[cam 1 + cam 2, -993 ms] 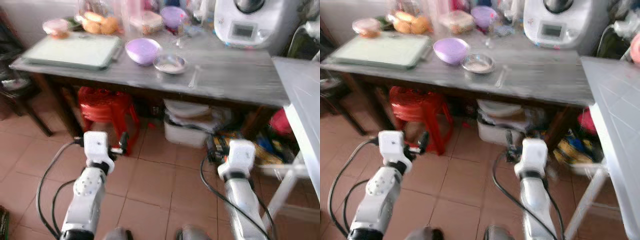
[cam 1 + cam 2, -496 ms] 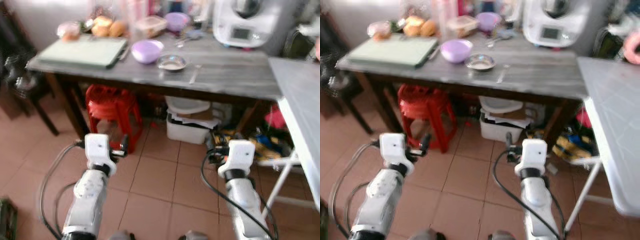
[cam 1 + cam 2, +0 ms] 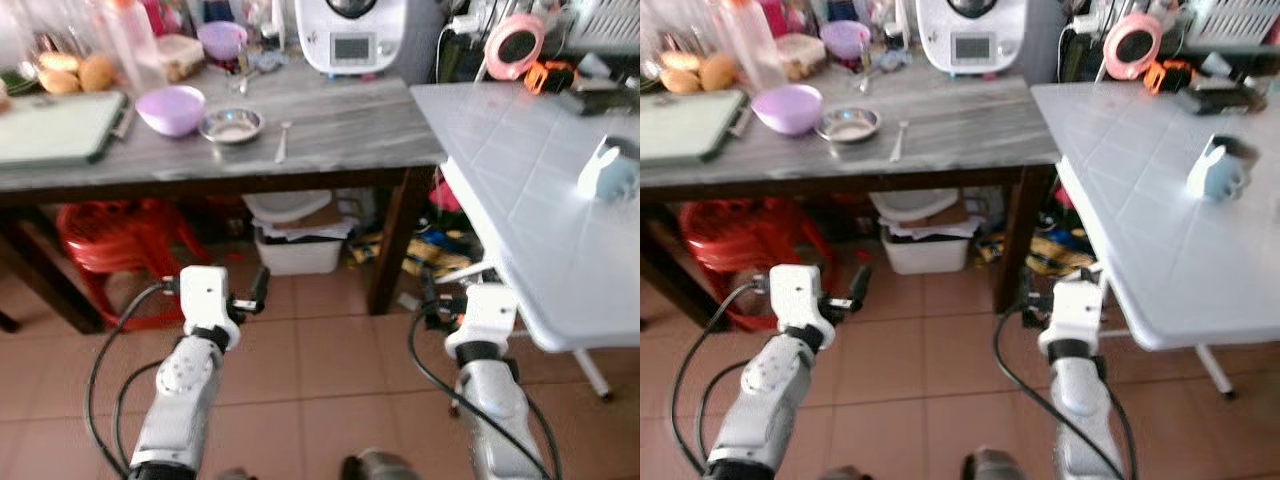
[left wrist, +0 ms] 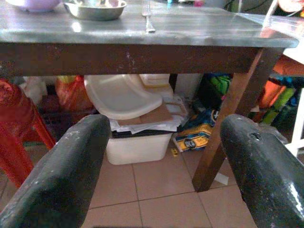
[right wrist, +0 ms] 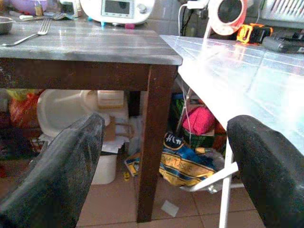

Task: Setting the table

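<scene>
My left claw point(image 4: 161, 156) hangs at about table height over the tile floor point(image 3: 330, 350), its fingers point(image 4: 61, 166) spread wide with nothing in them. My right claw point(image 5: 164, 161) is at about that height too, spread wide and empty.

From my head I see the top of the grey bench point(image 3: 340, 120). On it sit a purple bowl point(image 3: 170, 108), a metal dish point(image 3: 231, 124) just beside it, and a fork point(image 3: 281, 141) near the dish. A green board point(image 3: 50, 128) lies at the far left, and a white machine point(image 3: 350, 35) stands at the back.

My left wrist sees under the bench instead: a white bin point(image 4: 137, 137), a red stool point(image 4: 19, 128) and a brown bench leg point(image 4: 228, 128). My right wrist sees that leg point(image 5: 154, 142) up close, with bags point(image 5: 185, 161) on the floor behind it.

A white table point(image 3: 520, 180) stands to my right. Its edge meets the bench corner, and its near edge hangs just past my right arm. A small blue cup point(image 3: 608, 172) sits on it. The floor between my arms and the bench is open.
</scene>
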Tool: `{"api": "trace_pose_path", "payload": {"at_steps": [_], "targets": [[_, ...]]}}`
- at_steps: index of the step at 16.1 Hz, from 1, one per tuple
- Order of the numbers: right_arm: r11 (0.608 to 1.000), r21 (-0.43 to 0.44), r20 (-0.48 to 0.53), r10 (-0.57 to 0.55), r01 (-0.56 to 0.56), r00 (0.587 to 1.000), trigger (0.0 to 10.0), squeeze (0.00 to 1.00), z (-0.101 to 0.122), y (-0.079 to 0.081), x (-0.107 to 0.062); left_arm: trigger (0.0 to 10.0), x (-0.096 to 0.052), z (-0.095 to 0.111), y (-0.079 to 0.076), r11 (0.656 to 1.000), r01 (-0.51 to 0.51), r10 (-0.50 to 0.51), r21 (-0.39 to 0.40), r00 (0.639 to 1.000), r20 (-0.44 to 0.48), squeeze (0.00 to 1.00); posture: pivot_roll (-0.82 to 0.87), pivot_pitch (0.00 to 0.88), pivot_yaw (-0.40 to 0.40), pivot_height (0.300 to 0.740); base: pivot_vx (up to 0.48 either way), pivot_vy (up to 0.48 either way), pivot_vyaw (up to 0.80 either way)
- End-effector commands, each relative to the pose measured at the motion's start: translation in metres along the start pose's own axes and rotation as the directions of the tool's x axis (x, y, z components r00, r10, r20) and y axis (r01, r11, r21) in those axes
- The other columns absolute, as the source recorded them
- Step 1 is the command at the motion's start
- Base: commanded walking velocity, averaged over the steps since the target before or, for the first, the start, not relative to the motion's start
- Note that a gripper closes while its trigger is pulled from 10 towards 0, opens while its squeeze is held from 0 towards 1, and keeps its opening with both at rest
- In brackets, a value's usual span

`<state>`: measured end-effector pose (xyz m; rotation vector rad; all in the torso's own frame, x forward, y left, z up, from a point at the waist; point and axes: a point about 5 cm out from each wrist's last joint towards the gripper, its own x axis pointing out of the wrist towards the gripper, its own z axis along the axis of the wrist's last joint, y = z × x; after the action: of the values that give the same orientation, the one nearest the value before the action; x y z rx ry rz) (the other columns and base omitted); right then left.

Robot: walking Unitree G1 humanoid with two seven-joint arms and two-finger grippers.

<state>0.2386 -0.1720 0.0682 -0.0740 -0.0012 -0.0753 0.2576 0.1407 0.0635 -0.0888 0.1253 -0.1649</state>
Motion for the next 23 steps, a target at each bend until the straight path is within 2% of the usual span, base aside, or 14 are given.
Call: {"api": "trace_pose_path", "payload": {"at_steps": [1,4,7,11,21,23], "targets": [[1.0,0.011,0.001,0.006,-0.006,1.0,10.0,0.0,0.002,0.003,0.003,10.0,0.0,0.003,0.004,1.0,-0.008,0.008,0.006,1.0,0.009,0.0,-0.05,0.0,0.017,0.74,0.0,-0.251,0.0],[1.0,0.012,-0.001,0.008,-0.008,1.0,10.0,0.0,0.002,0.003,0.003,10.0,0.001,0.003,0.004,1.0,-0.009,0.009,0.006,1.0,0.008,0.0,-0.05,0.0,0.018,0.74,0.0,-0.245,0.0],[0.996,-0.057,0.079,0.073,-0.069,0.994,10.0,0.0,0.019,0.012,0.005,10.0,0.001,0.009,0.005,1.0,-0.016,0.016,0.006,0.999,0.03,0.0,-0.05,0.0,0.02,0.74,0.0,-0.249,0.0],[0.998,-0.035,0.12,0.059,-0.055,0.991,10.0,0.0,0.035,0.008,0.005,10.0,0.003,0.035,0.008,0.999,-0.032,0.032,0.0,0.993,0.11,0.0,-0.05,0.0,0.015,0.74,0.0,-0.243,0.0],[0.998,-0.016,0.098,0.066,-0.065,0.993,10.0,0.0,0.036,0.007,-0.001,10.0,-0.002,0.038,0.012,0.999,-0.028,0.026,0.018,0.995,0.099,0.0,-0.05,0.0,0.017,0.74,0.0,-0.249,0.0],[0.999,-0.025,0.077,0.043,-0.042,0.996,10.0,0.0,0.034,0.003,-0.001,10.0,-0.002,0.037,0.013,0.999,-0.031,0.029,0.023,0.995,0.097,0.0,-0.05,0.0,0.017,0.74,0.0,-0.315,0.0]]}}
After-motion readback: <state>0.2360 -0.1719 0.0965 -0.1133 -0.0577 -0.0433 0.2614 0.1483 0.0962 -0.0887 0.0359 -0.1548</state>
